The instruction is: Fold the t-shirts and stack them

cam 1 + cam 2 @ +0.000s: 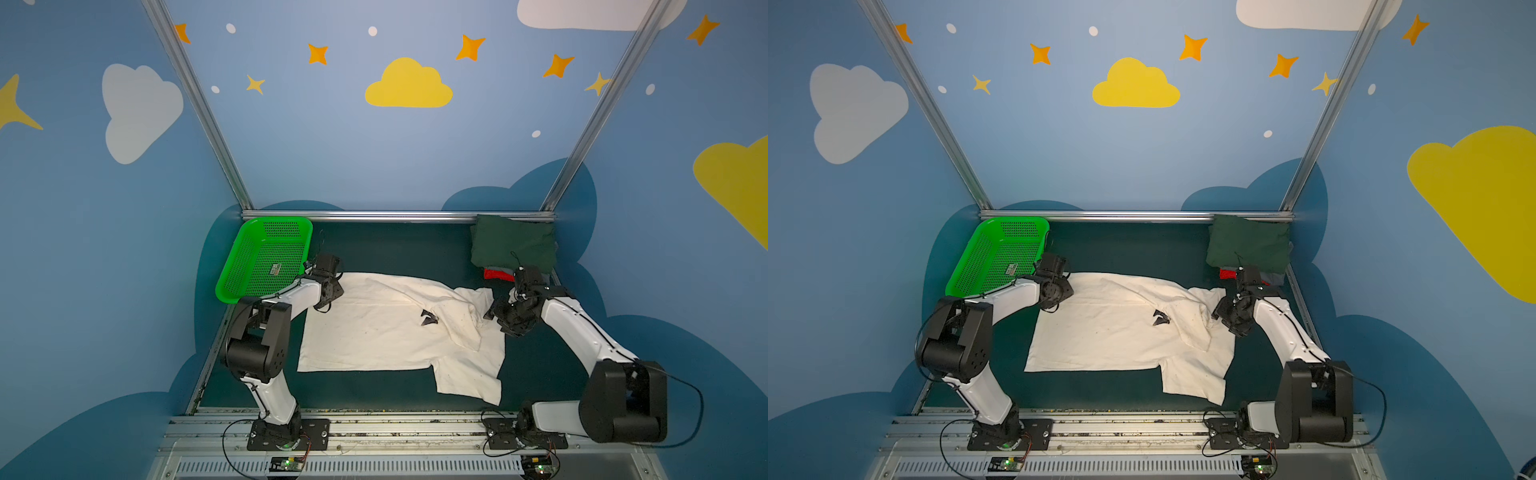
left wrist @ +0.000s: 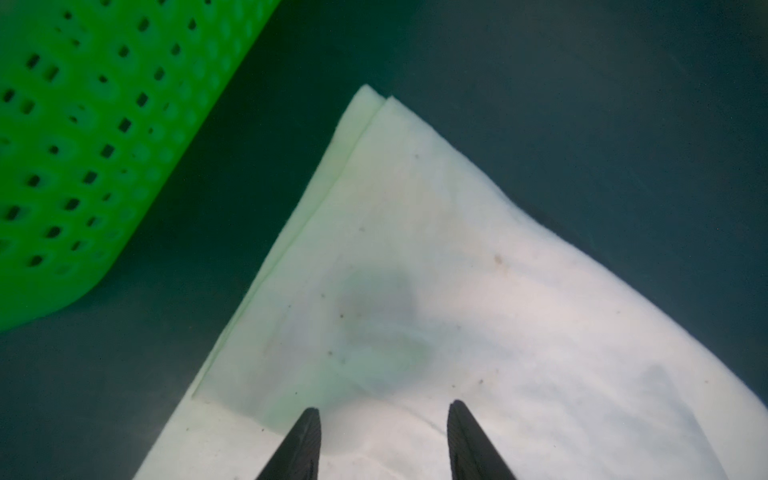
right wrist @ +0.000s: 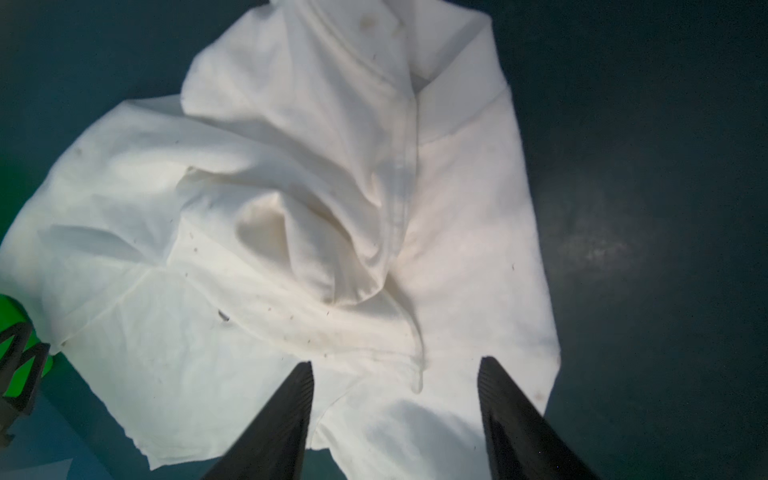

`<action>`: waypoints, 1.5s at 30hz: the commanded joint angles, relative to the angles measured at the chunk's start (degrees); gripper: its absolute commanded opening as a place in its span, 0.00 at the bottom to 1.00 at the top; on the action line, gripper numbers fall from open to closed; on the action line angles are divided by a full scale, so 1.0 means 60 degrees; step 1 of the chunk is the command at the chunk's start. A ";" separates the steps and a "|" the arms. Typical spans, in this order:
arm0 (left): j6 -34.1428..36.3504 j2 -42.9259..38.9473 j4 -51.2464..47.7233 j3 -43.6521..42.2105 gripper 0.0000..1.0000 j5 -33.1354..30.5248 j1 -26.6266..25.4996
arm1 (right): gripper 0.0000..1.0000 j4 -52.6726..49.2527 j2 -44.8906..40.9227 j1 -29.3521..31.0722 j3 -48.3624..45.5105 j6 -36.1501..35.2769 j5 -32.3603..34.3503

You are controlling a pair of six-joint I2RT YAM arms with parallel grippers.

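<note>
The cream tee [image 1: 374, 328] is lying at the middle of the dark surface [image 1: 395, 249]. Its body is spreading flat toward 9 o'clock, while the collar and sleeves are bunching in loose folds toward 3 o'clock. A scrap of black print [image 1: 428, 318] is peeking out of a crease, so the shirt is probably sitting face-down or partly doubled over.

The left end effector [image 2: 382, 409] is hovering over the hem corner at the tee's 10 o'clock, released, with nothing between its fingers. It seems to be waiting there because that corner is the natural hold for keeping the flat half steady. The right end effector [image 3: 395, 361] is hanging over the rumpled shoulder area at 3 o'clock, also released, with the cloth lying slack below it. That side needs smoothing before any fold will come out square.

At 1 o'clock, against the back rail, the dark green tee [image 1: 515, 245] is topping a folded pile, with a red tee [image 1: 494, 274] showing under it. This is likely where the cream one is heading. The green basket [image 1: 243, 266] is standing empty at 10 o'clock.
</note>
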 commanded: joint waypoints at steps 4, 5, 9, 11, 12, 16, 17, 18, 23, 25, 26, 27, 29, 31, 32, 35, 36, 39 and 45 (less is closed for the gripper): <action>0.0142 0.0233 -0.0161 0.0380 0.49 0.0042 0.0057 | 0.60 0.1777 0.0839 -0.0158 -0.0142 0.0355 -0.0124; 0.0142 0.0275 -0.0203 0.0444 0.49 0.0045 0.0054 | 0.60 0.1960 0.0979 -0.0154 -0.0110 0.0393 -0.0139; 0.0165 0.0337 -0.0289 0.0539 0.49 0.0060 0.0054 | 0.59 0.2213 0.1654 -0.0167 0.0107 0.0347 -0.0150; 0.0161 0.0294 -0.0331 0.0527 0.49 0.0009 0.0049 | 0.58 0.2243 0.1922 -0.0167 0.0066 0.0373 -0.0217; 0.0155 0.0254 -0.0326 0.0523 0.49 -0.0016 0.0054 | 0.57 0.2284 0.2008 -0.0167 -0.0007 0.0396 -0.0234; 0.0166 0.0197 -0.0327 0.0464 0.49 -0.0070 0.0049 | 0.52 0.2576 0.2153 -0.0176 -0.0204 0.0557 -0.0346; 0.0165 0.0204 -0.0326 0.0461 0.49 -0.0072 0.0049 | 0.48 0.2662 0.2148 -0.0178 -0.0218 0.0613 -0.0379; 0.0159 0.0239 -0.0333 0.0461 0.49 -0.0081 0.0051 | 0.43 0.2754 0.2146 -0.0169 -0.0211 0.0684 -0.0413; 0.0178 0.0359 -0.0322 0.0496 0.49 -0.0057 0.0053 | 0.26 0.2698 0.2229 -0.0171 0.0130 0.0631 -0.0251; 0.0178 0.0415 -0.0307 0.0504 0.49 -0.0057 0.0058 | 0.15 0.2603 0.2352 -0.0178 0.0280 0.0621 -0.0115; 0.0180 0.0438 -0.0303 0.0513 0.49 -0.0043 0.0065 | 0.07 0.2574 0.2418 -0.0173 0.0353 0.0609 -0.0123; 0.0181 0.0453 -0.0306 0.0524 0.49 -0.0032 0.0072 | 0.02 0.2561 0.2464 -0.0192 0.0430 0.0591 -0.0137; 0.0171 0.0498 -0.0280 0.0503 0.49 -0.0039 0.0076 | 0.00 0.2521 0.2556 -0.0176 0.0640 0.0587 -0.0135; 0.0180 0.0581 -0.0229 0.0518 0.48 -0.0041 0.0075 | 0.00 0.2546 0.2619 -0.0156 0.0866 0.0554 -0.0133; 0.0189 0.0677 -0.0221 0.0554 0.47 -0.0043 0.0069 | 0.00 0.2531 0.2643 -0.0154 0.1006 0.0543 -0.0096; 0.0207 0.1042 -0.0378 0.0802 0.36 -0.0149 0.0102 | 0.00 0.2340 0.2703 -0.0177 0.1510 0.0471 0.0174; 0.0210 0.1158 -0.0458 0.0865 0.32 -0.0185 0.0087 | 0.00 0.2314 0.2689 -0.0201 0.1642 0.0455 0.0264; 0.0190 0.1372 -0.0577 0.0923 0.24 -0.0358 0.0092 | 0.00 0.2292 0.2673 -0.0287 0.2082 0.0484 0.0344; 0.0183 0.1694 -0.0786 0.0996 0.24 -0.0511 0.0124 | 0.00 0.1904 0.3230 -0.0469 0.3293 0.0444 0.0375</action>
